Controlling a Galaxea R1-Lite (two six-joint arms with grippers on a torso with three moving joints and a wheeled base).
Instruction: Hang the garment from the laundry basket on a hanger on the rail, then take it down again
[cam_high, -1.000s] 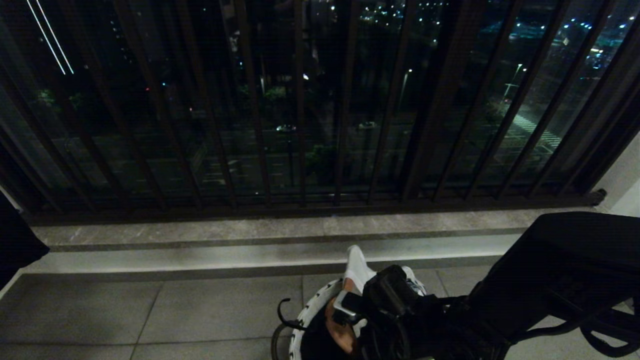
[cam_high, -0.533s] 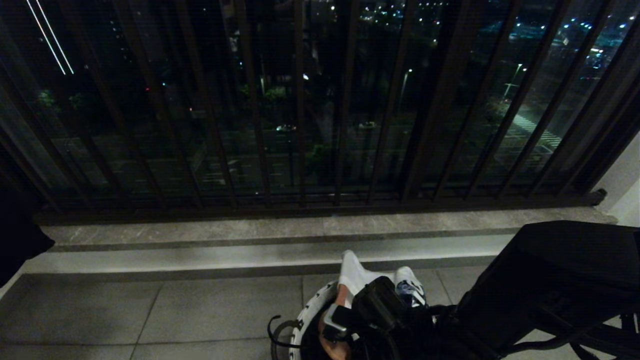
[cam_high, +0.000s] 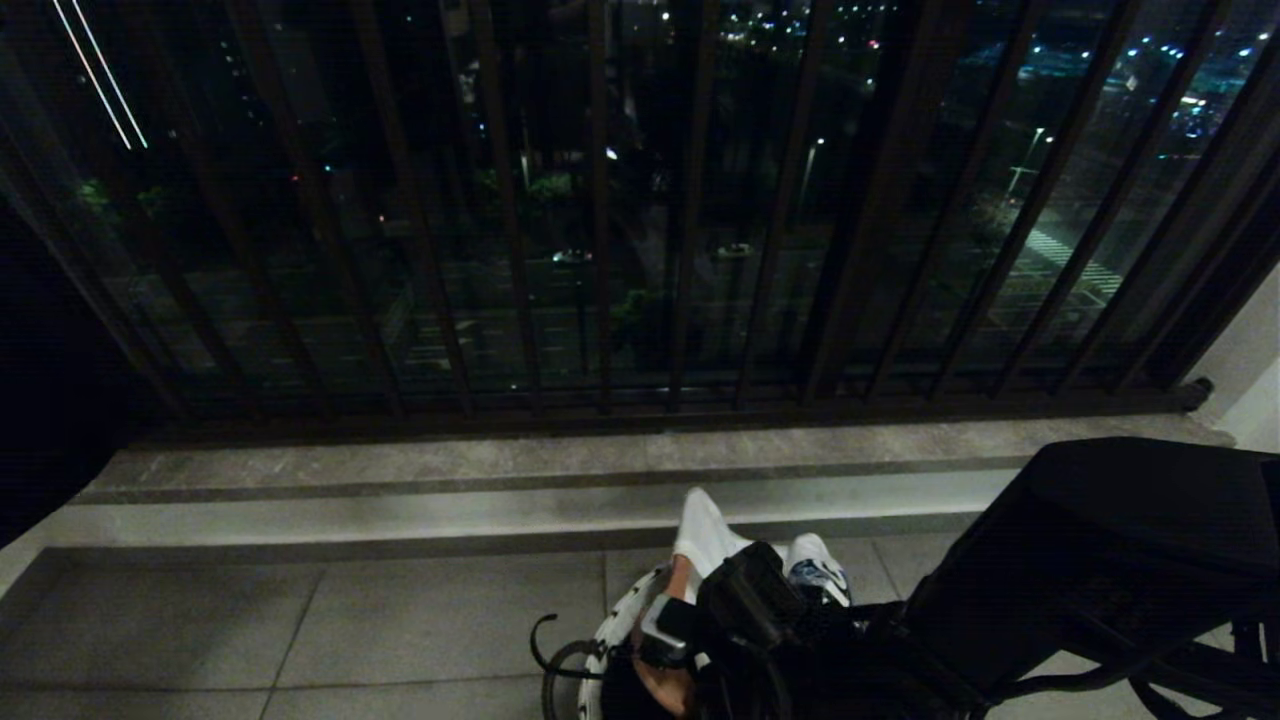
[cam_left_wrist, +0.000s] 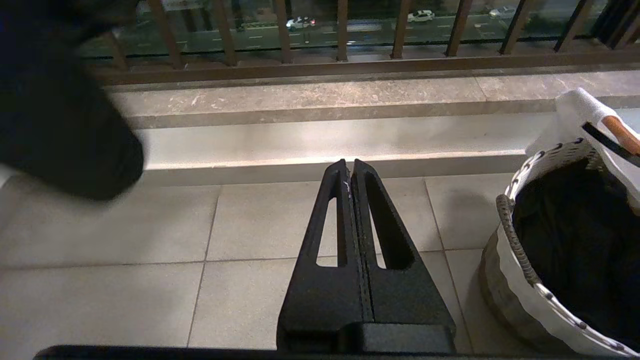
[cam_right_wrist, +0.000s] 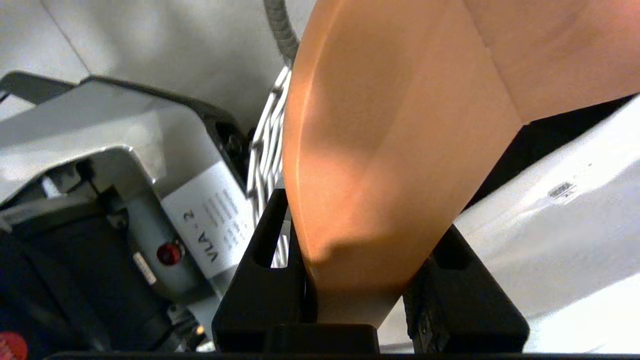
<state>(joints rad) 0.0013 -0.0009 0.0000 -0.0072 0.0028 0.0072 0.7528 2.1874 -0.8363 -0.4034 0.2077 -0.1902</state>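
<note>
Step in hand, by my read: R end effector (cam_right_wrist: 360, 280) is over the basket (cam_high: 610, 640), clamped on the wooden hanger (cam_right_wrist: 395, 150). Its fingers pinch the thick wood body. White garment (cam_high: 705, 535) is draped with the hanger, partly sticking up above the basket rim. Hanger hook (cam_high: 545, 650) curls out beside the rim on the L.

L end effector (cam_left_wrist: 351, 215) is parked low over the floor tiles, fingers pressed together, basket just beside it, nothing held.

Next prob.: lift hanger + garment clear of the rim w/o snagging the hook, then carry up. Rail not in view. Can't tell if the garment sits properly on the hanger shoulders.
</note>
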